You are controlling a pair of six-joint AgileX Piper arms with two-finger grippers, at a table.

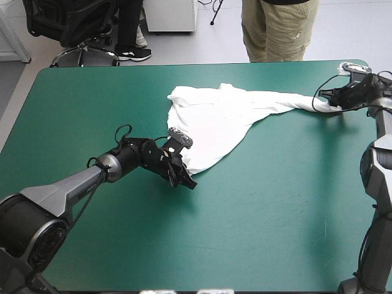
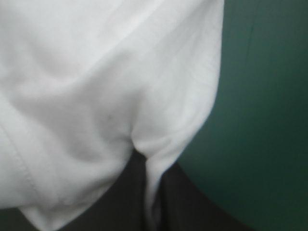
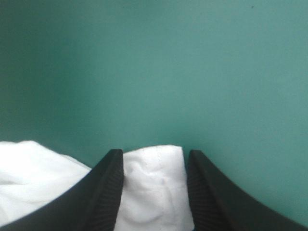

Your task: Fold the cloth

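Toward the far edge of the table point(image 1: 257, 233), the T-shirt point(image 1: 214, 122) is laid half spread. Its long axis is run left to right, and its right end is twisted into a tail. Its near-left corner is clamped in the left gripper point(image 1: 188, 182). The tail's tip is straddled by the right gripper point(image 3: 154, 154), fingers apart, seemingly unpinched; that gap is judged decisive.

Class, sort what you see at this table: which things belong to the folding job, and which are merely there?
Belonging to the job:
T-shirt
left gripper, shut on its near tip
right gripper, open, cloth between its fingers

Merely there:
teal-green cover, just the surface underneath
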